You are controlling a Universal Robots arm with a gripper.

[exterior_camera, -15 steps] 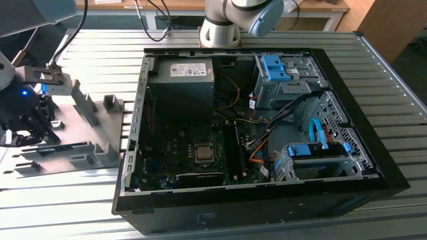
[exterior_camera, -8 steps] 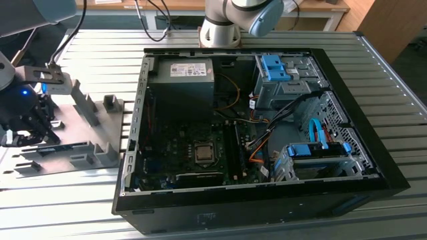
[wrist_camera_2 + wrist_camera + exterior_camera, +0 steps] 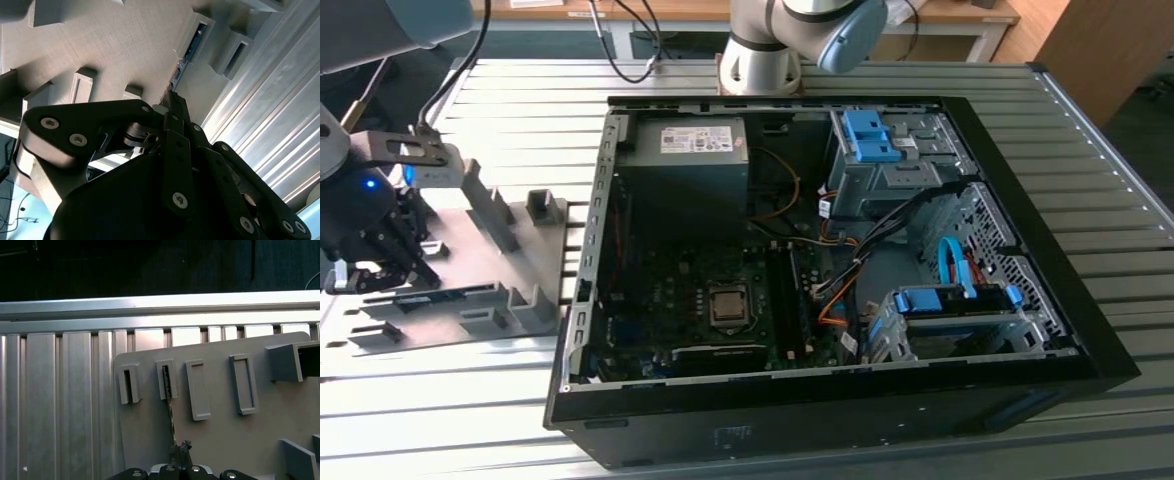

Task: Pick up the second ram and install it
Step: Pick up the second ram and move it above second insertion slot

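Standing on its long edge on the flat grey plastic fixture plate point(image 3: 494, 215), one thin dark green-blue memory stick point(image 3: 438, 298) has its far end in a raised pocket. Its near end sits below the black two-fingered tool point(image 3: 380, 275), whose fingers are drawn together on nothing.

- **First wrist view:** four slim raised rectangular pockets point(image 3: 242, 385) stand in a row. The memory stick point(image 3: 170, 405) is in the second from the plate's edge, and open slatted aluminium surface point(image 3: 60, 405) runs beyond that edge.
- **Second wrist view:** the tool point(image 3: 172, 97) shows its black linkage.
- **Exterior view:** one open black computer case point(image 3: 841, 410) stands just beside the plate, towards the exterior view's right.
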